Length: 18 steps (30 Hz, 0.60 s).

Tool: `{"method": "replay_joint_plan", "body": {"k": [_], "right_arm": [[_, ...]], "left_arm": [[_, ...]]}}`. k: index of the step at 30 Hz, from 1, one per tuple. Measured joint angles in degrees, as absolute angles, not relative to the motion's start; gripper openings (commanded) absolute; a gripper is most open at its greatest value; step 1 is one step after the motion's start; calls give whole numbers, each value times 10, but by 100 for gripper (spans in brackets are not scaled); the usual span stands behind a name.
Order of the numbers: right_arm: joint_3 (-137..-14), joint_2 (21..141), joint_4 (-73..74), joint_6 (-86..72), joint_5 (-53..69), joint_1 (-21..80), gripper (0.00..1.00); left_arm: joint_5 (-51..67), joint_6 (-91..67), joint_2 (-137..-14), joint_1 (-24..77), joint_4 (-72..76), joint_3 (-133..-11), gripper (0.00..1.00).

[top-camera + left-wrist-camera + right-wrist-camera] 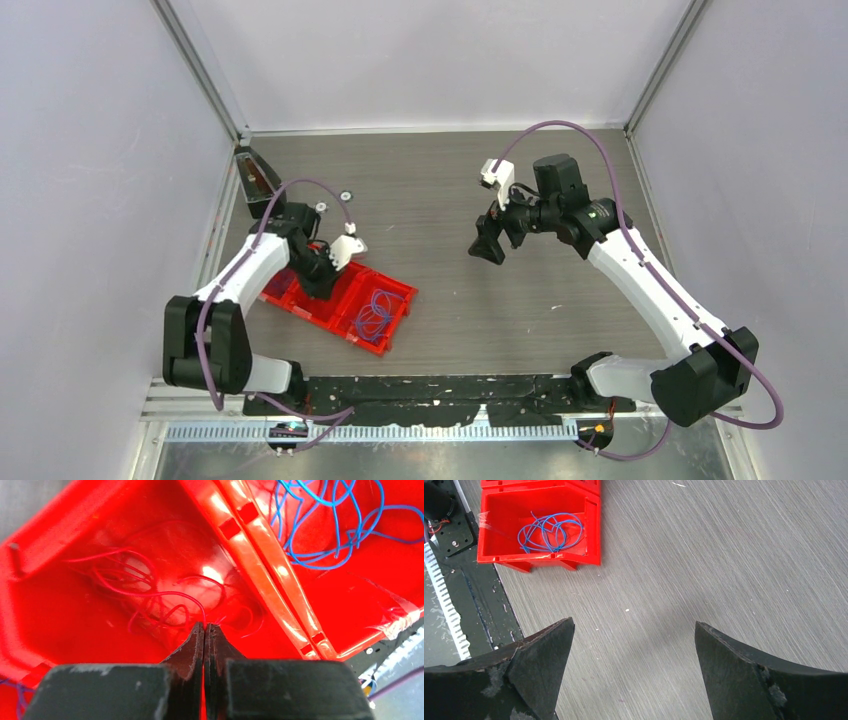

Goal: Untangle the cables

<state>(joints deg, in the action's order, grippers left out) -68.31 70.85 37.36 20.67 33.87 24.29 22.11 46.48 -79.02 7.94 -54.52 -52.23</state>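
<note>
Cables (150, 592): thin, light, floppy, snag-prone; red ones lie directly ahead of left gripper (205, 626), closed w/ one strand seemingly nipped at tips. Right gripper (634, 625) wide open, empty. Grip single strands.

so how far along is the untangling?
Looks partly done: the blue cables lie alone in their own compartment of the red tray. In hand: the left tool is shut, seemingly pinching a strand of the red cables in the neighbouring compartment. Left: those red strands are a loose knot, not yet separated. The right tool hangs open over the table, holding nothing.
</note>
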Motion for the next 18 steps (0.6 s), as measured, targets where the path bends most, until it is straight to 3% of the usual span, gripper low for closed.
{"method": "replay_joint_plan", "body": {"k": [13, 18], "right_arm": [[-682, 708, 374, 206, 337, 243, 97], [-682, 708, 374, 206, 336, 243, 97]], "left_arm": [[205, 477, -921, 85, -529, -522, 1], [201, 470, -923, 86, -515, -531, 31]]}}
